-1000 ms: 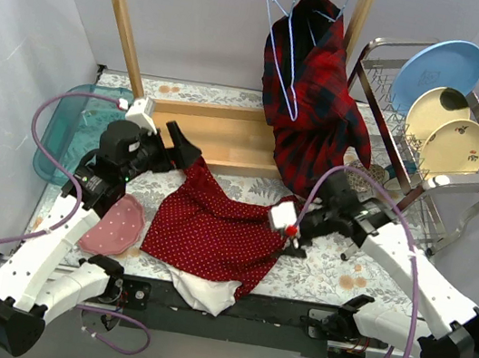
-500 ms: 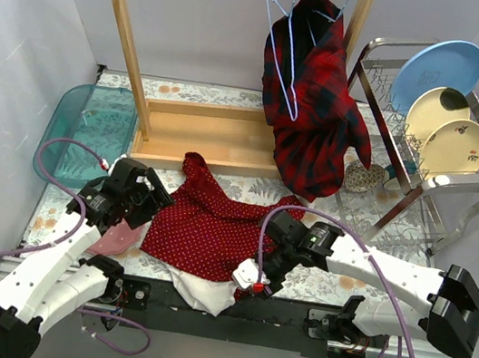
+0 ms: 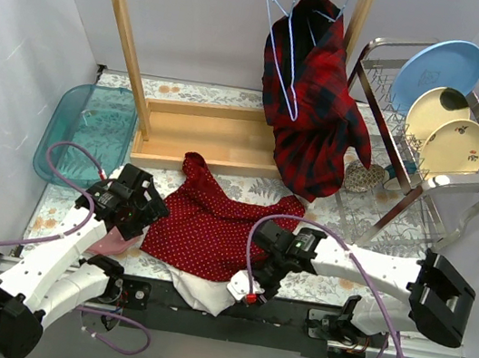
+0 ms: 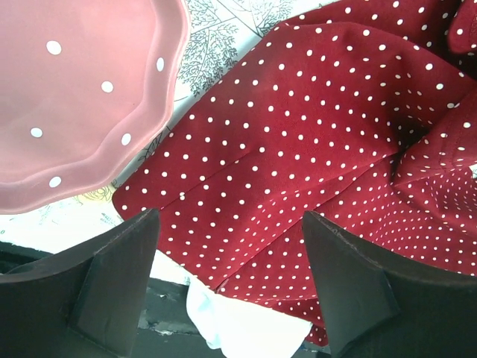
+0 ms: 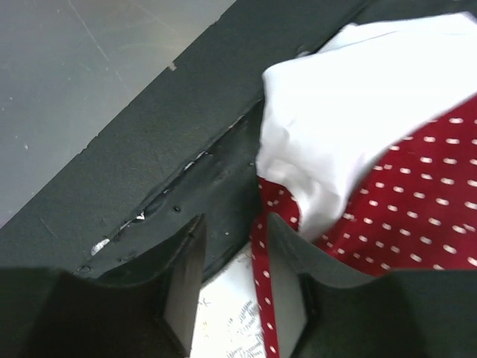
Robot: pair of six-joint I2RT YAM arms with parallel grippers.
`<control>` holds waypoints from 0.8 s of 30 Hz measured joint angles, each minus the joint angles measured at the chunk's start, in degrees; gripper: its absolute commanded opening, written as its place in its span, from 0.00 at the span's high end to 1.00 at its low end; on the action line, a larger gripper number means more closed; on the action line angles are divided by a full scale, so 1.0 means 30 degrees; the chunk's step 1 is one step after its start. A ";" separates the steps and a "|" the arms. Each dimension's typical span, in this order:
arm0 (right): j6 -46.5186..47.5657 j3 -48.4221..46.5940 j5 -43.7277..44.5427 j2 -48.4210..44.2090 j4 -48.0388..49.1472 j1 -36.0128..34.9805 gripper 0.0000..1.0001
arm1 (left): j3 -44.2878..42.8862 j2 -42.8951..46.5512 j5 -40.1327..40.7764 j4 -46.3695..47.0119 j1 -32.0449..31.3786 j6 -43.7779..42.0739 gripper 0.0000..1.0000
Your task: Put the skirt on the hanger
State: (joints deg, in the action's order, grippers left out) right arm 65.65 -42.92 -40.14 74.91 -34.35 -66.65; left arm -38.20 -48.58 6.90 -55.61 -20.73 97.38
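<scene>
The red polka-dot skirt (image 3: 213, 228) lies crumpled on the table in front of the rack, its white lining (image 3: 206, 293) spilling over the front edge. An empty blue wire hanger (image 3: 283, 53) hangs on the wooden rack (image 3: 123, 22). My left gripper (image 3: 144, 212) is open and hovers over the skirt's left hem (image 4: 298, 171); its fingers (image 4: 112, 287) are spread wide. My right gripper (image 3: 258, 274) is open at the skirt's front hem. A thin red dotted strap (image 5: 264, 298) lies between its fingers (image 5: 182, 291), beside the lining (image 5: 358, 119).
A pink dotted plate (image 3: 116, 227) (image 4: 74, 97) lies just left of the skirt. A plaid shirt (image 3: 315, 109) hangs on the rack's right end. A teal tray (image 3: 87, 130) sits at the left and a dish rack (image 3: 435, 111) with plates at the right. The black front edge (image 5: 149, 149) is close.
My left arm has pulled back from the rack base to the skirt's left hem. My right gripper has swung from the skirt's right edge down to its front hem.
</scene>
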 measured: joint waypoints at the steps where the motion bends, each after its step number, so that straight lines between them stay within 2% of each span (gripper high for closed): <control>1: 0.0044 0.0066 0.0095 0.0226 0.0073 -0.0131 0.57 | 0.0007 0.0022 0.0000 -0.0044 0.0000 0.0000 0.22; 14: 0.0051 0.0525 0.4488 0.1209 0.1668 -0.0197 0.56 | 0.0022 -0.0124 -0.0015 -0.0066 0.0000 -0.0153 0.19; 24: 0.0787 0.0627 0.5173 0.1209 0.1982 0.3359 0.58 | 0.0109 -0.0889 -0.0313 0.0131 0.0000 -0.0517 0.18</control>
State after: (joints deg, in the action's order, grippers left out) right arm 68.01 -41.04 -24.62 78.54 -28.40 -56.58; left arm -37.87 -51.24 5.96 -55.22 -20.73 95.83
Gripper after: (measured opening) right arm 0.435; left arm 0.815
